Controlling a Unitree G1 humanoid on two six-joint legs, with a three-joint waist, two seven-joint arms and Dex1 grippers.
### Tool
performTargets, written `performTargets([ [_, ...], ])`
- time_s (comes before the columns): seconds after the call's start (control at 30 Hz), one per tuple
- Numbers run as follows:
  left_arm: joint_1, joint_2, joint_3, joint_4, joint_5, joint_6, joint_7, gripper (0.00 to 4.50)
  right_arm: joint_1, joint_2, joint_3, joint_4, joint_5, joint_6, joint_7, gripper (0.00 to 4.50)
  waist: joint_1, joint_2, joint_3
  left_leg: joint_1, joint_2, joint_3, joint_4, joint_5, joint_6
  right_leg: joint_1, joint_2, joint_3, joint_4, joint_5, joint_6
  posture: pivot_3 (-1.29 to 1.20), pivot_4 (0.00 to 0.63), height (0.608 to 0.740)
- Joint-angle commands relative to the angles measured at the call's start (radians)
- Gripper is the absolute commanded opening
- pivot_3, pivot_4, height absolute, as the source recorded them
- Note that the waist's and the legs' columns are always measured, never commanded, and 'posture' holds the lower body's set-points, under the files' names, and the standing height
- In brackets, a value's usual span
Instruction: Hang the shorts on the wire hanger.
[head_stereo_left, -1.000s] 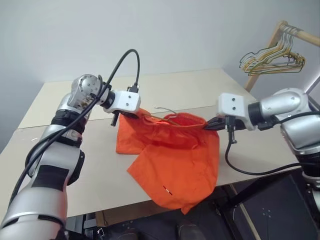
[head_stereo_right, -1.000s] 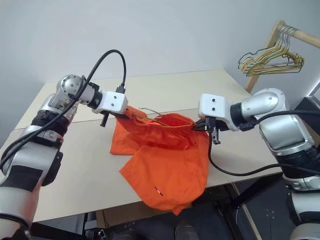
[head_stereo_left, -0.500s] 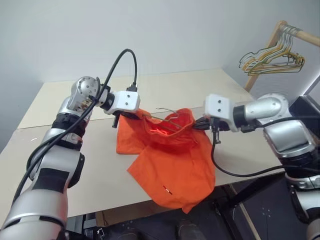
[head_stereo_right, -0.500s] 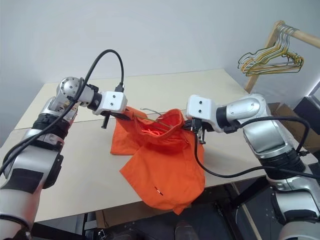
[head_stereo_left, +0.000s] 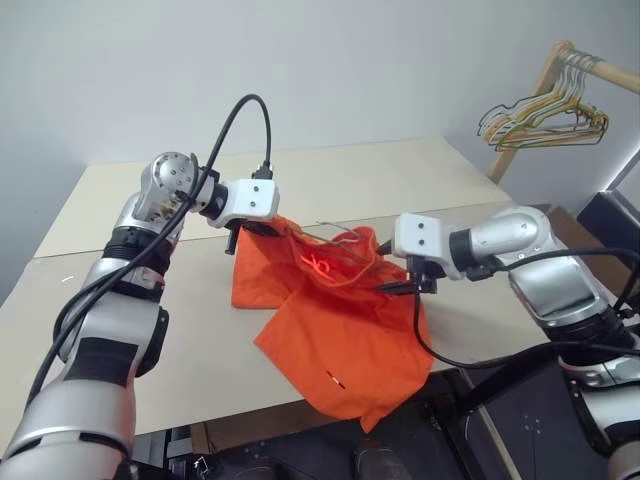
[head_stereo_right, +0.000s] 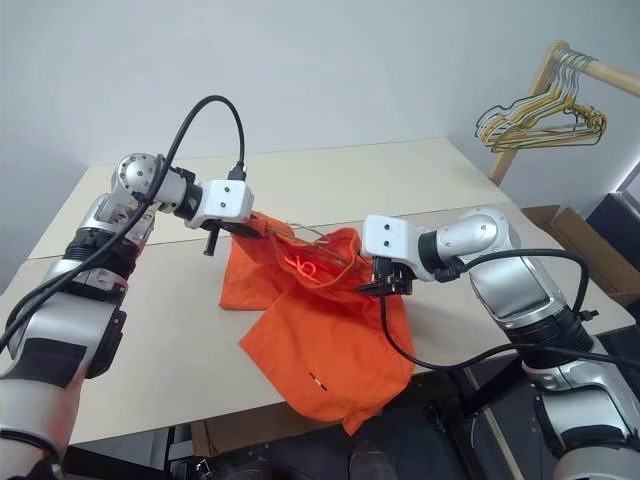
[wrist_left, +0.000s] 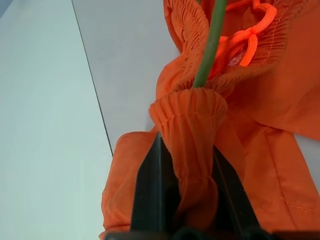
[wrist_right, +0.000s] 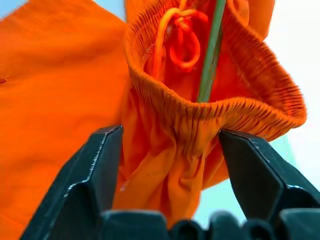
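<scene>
Bright orange shorts (head_stereo_left: 335, 330) are draped over the table (head_stereo_left: 130, 300) edge. Their gathered waistband is clamped by the left gripper (wrist_left: 187, 180). The right gripper (wrist_right: 167, 165) is spread wide around the waistband's other end, where the wire hanger (wrist_right: 211, 55) is threaded.

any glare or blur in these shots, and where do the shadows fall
Head views: even soft light, sharp, no glare, only a faint shadow on the table under the shorts. Left wrist view: the table is washed pale, the hanger wire looks soft. Right wrist view: the background is blown white, the near black fingers are slightly blurred.
</scene>
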Motion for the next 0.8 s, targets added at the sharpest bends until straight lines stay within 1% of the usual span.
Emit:
performTargets([
  [0.03,-0.003,0.01,0.034,-0.036,-0.027,0.004,0.01,0.0,-0.021,0.007,-0.026,0.018,-0.006,0.022,-0.024,3.63,0.0,0.0,0.0,0.0,0.0,0.0,0.0,0.0,0.0,0.0,0.0,0.0,0.0,0.0,0.0,-0.14,0.0,0.74],
  [0.17,0.007,0.011,0.043,-0.048,-0.03,0.015,0.019,0.0,-0.037,0.042,-0.028,0.07,-0.018,0.115,-0.084,3.63,-0.001,0.0,0.0,0.0,0.0,0.0,0.0,0.0,0.0,0.0,0.0,0.0,0.0,0.0,0.0,-0.14,0.0,0.74],
  [0.27,0.015,0.016,0.05,-0.058,-0.032,0.024,0.02,0.0,-0.045,0.066,-0.039,0.112,-0.032,0.148,-0.138,3.63,-0.001,0.0,0.0,0.0,0.0,0.0,0.0,0.0,0.0,0.0,0.0,0.0,0.001,0.0,0.0,-0.14,0.0,0.74],
  [0.53,0.031,0.021,0.081,-0.083,-0.071,0.069,0.018,0.0,-0.031,0.096,-0.064,0.112,0.006,0.198,-0.172,3.63,-0.005,0.0,0.0,0.0,0.0,-0.001,0.0,0.0,0.0,0.0,0.0,0.0,0.001,0.0,0.0,-0.14,0.0,0.74],
  [0.57,0.032,0.023,0.081,-0.082,-0.068,0.067,0.018,0.0,-0.032,0.103,-0.07,0.114,0.013,0.206,-0.175,3.26,-0.007,0.0,0.0,0.0,0.0,-0.001,0.0,0.0,0.0,0.0,0.0,0.0,0.001,0.0,0.0,-0.14,0.0,0.74],
  [0.6,0.032,0.025,0.081,-0.082,-0.065,0.068,0.019,0.0,-0.033,0.109,-0.076,0.114,0.019,0.212,-0.178,3.02,-0.009,0.0,0.0,0.0,0.0,-0.001,0.0,0.0,0.0,0.0,0.0,0.0,0.001,0.0,0.0,-0.14,0.0,0.74],
  [0.67,0.032,0.025,0.082,-0.081,-0.064,0.071,0.021,0.0,-0.034,0.114,-0.083,0.114,0.025,0.22,-0.186,2.38,-0.012,0.0,0.0,0.0,0.0,-0.001,0.0,0.0,0.0,0.0,0.0,0.0,0.001,0.0,0.0,-0.14,0.0,0.74],
  [0.7,0.032,0.024,0.084,-0.08,-0.069,0.073,0.018,0.0,-0.035,0.116,-0.083,0.116,0.023,0.22,-0.194,1.93,-0.014,0.0,0.0,0.0,0.0,-0.002,0.0,0.0,0.0,0.0,0.0,-0.001,0.001,0.0,0.0,-0.14,0.0,0.74],
  [0.8,0.034,0.022,0.087,-0.081,-0.074,0.076,0.013,0.0,-0.036,0.12,-0.087,0.124,0.024,0.211,-0.209,0.88,-0.02,0.0,0.0,-0.001,-0.001,-0.002,0.0,0.0,0.0,0.0,-0.001,-0.001,0.003,0.0,0.0,-0.14,0.0,0.74],
])
